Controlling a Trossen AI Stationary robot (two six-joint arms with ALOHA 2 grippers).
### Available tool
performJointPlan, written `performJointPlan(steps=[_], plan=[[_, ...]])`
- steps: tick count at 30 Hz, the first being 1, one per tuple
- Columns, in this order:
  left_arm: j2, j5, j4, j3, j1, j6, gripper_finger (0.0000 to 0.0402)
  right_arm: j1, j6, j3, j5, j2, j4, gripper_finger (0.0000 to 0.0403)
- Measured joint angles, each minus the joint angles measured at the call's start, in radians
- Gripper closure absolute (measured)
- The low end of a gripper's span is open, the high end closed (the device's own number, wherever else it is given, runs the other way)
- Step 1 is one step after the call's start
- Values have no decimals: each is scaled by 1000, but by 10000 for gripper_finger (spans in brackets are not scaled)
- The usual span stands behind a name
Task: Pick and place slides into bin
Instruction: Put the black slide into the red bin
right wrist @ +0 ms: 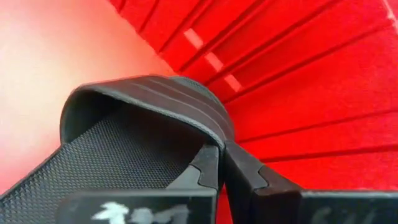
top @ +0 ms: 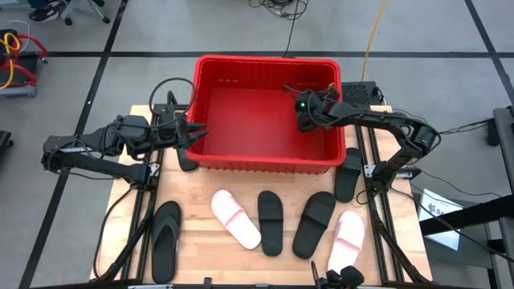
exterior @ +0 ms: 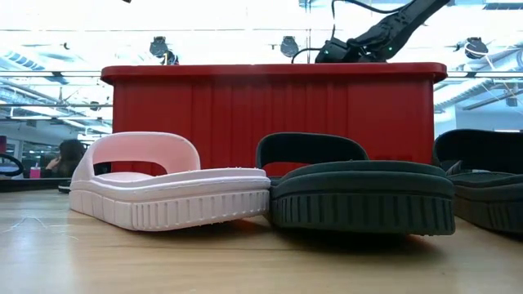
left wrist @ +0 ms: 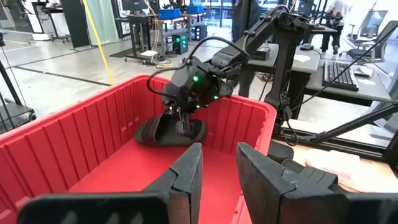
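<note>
Two arms: both reach toward the red bin [top: 265, 164], one from each side of the table [top: 201, 241].
Left gripper [top: 195, 132]: sits level at the bin's left wall, at the rim; its fingers [left wrist: 186, 177] stand apart with a clear gap and hold nothing.
Flip-flop, far left [top: 165, 239]: black thong type, flat on the table near the front edge, toe end toward the bin.
Black item by left wall [top: 187, 159]: dark sandal shape lying just outside the bin's front left corner, partly hidden by the left arm; type cannot be told.
Bin: stands at the back centre of the table; its floor is bare except at the back right corner.
White slide, left [top: 235, 217]: lies at an angle in front of the bin, apart from it.
Black slide, centre [top: 270, 222]: lies just beside the white slide, roughly lengthwise to the bin.
Black slide, right of centre [top: 314, 223]: tilted, its front end near the pale pink slide [top: 347, 238].
Right gripper [top: 304, 105]: inside the bin at its back right corner; fingers clamped on the strap of a black slide [right wrist: 112, 143], which hangs inside the bin near the ribbed wall.
Black slide, far right [top: 349, 172]: lies outside the bin's front right corner, beside the right arm's base.
</note>
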Motion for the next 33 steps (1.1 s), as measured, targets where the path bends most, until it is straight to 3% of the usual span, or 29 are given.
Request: performJointPlan(steps=[24, 33], plan=[[0, 2, -21, 0, 0, -23, 305, 10, -48, -62, -26, 0, -1, 383], [0, 2, -21, 0, 0, -30, 305, 10, -104, -64, -31, 0, -13, 343]])
